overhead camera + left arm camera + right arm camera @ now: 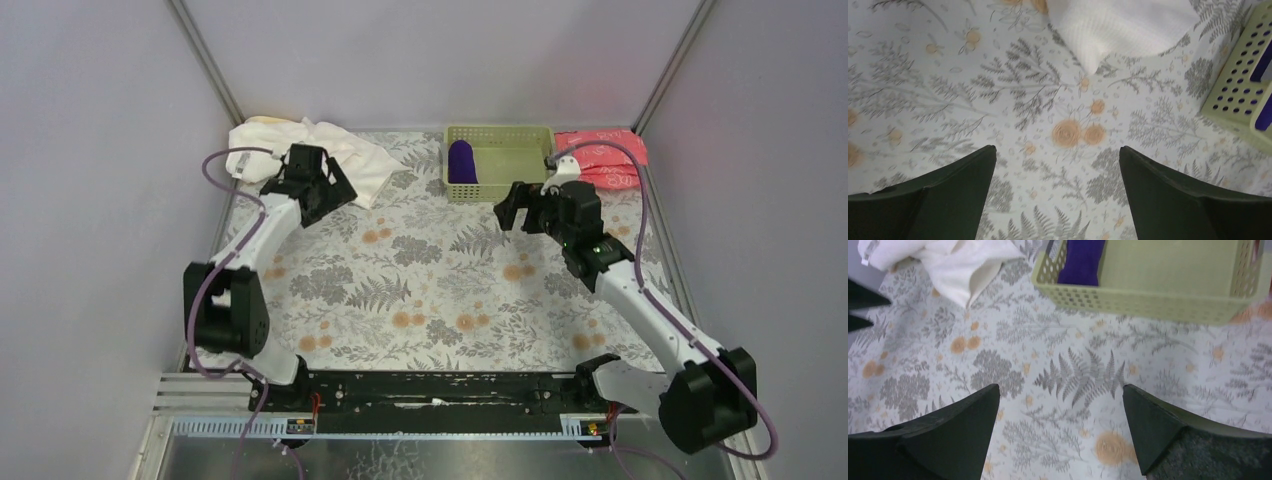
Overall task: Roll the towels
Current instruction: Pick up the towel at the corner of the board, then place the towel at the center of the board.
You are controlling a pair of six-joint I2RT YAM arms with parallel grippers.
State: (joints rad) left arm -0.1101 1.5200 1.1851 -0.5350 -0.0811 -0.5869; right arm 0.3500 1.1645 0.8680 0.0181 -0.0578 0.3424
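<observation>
Towels sit along the far side of the table (pixel 440 300), which is covered with a grey fern and orange flower print. The large white terry towel (pixel 345 155) lies crumpled and unrolled in the far left corner, one corner of it spread toward the middle. A small pale yellow cloth (pixel 268 122) peeks out from behind it at the back edge. The small dark purple towel (pixel 460 162) lies as a compact bundle in the left end of the light green perforated plastic basket (pixel 500 130), which stands at the far middle of the table. Pink-red plastic-wrapped packets (pixel 605 155) lie just beside the basket's right end. The left gripper (pixel 330 195) hangs over the near edge of the white towel with its fingers spread wide and nothing between them. Its wrist view shows only patterned cloth in the gap, with the towel's corner (pixel 1118 25) ahead and the basket wall (pixel 1238 95) off to the right. The right gripper (pixel 518 212) hovers over bare table just in front of the basket, also wide open and empty. Its wrist view shows the basket (pixel 1158 300) and the purple towel (pixel 1080 260) ahead of the fingers.
</observation>
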